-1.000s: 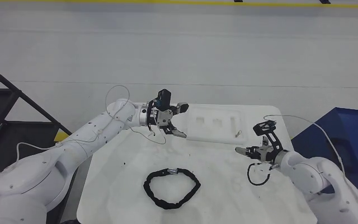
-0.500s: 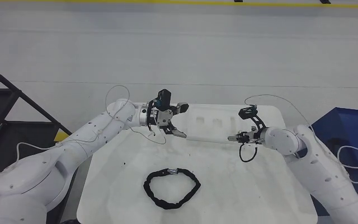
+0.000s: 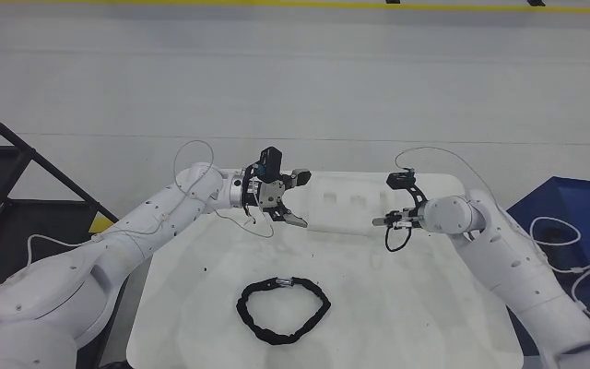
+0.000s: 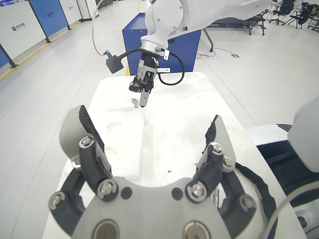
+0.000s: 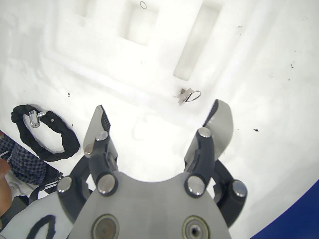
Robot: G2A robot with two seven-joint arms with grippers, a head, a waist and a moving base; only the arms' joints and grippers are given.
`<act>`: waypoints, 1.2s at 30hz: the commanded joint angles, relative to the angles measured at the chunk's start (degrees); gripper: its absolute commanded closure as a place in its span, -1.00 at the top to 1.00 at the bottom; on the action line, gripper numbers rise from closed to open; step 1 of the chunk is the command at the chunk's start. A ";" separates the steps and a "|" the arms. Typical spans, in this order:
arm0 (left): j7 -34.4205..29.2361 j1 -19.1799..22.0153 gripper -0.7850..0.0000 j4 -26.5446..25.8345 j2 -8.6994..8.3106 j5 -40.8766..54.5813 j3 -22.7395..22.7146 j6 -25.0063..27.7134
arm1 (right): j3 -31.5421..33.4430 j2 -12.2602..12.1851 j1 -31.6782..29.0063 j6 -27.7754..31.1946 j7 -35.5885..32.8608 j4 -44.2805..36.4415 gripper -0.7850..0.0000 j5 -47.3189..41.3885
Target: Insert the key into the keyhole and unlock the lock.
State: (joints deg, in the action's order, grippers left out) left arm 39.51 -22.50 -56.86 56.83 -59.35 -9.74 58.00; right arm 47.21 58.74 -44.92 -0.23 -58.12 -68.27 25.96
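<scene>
A small silver key (image 5: pixel 188 96) with a wire ring lies on the white foam tray (image 5: pixel 149 58), beside a long slot. My right gripper (image 5: pixel 160 110) hovers open just short of the key, which is slightly off to one side of the gap. The left wrist view shows that gripper (image 4: pixel 142 100) pointing down next to the key (image 4: pixel 134 102). The black chain lock (image 3: pixel 281 311) lies closed in a loop at the table's front, its silver cylinder (image 5: pixel 35 120) and keyhole showing. My left gripper (image 3: pixel 281 198) is open and holds nothing, at the tray's left end.
The foam tray (image 3: pixel 355 208) has several shallow recesses; a thin ring (image 5: pixel 143 4) lies in one. A blue cabinet (image 3: pixel 553 212) stands off the table's right side. Bare white tabletop (image 3: pixel 406 304) lies between tray and chain.
The right arm swung from the table's right side up and left to the key on the tray. The left arm and the chain lock have stayed put.
</scene>
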 commanded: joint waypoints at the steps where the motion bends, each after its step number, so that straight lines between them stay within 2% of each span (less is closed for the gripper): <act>1: 0.00 0.00 1.00 0.00 0.00 0.00 0.00 0.00 | -0.59 0.47 0.76 -0.19 -0.36 1.56 -0.11 -0.43; 12: 0.00 0.00 1.00 0.00 0.00 0.00 0.00 0.00 | -1.78 2.24 2.78 -4.79 2.04 6.96 -0.22 0.18; 24: 0.00 0.00 1.00 0.00 0.00 0.00 0.00 0.00 | -3.43 4.20 3.84 -3.98 2.78 10.85 -0.36 -0.73; 30: 0.00 0.00 1.00 0.00 0.00 0.00 0.00 0.00 | -4.15 5.03 4.62 -3.70 2.85 12.23 -0.70 -0.12; 33: 0.00 0.00 1.00 0.00 0.00 0.00 0.00 0.00 | -4.48 5.35 4.94 -4.01 2.66 12.74 -1.00 0.69; 36: 0.00 0.00 1.00 0.00 0.00 0.00 0.00 0.00 | -4.67 5.64 5.18 -4.11 2.79 13.22 -1.00 1.31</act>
State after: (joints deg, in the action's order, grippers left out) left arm 39.51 -22.50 -56.86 56.83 -59.35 -9.74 58.00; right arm 42.58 64.29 -39.81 -4.33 -55.40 -55.21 27.09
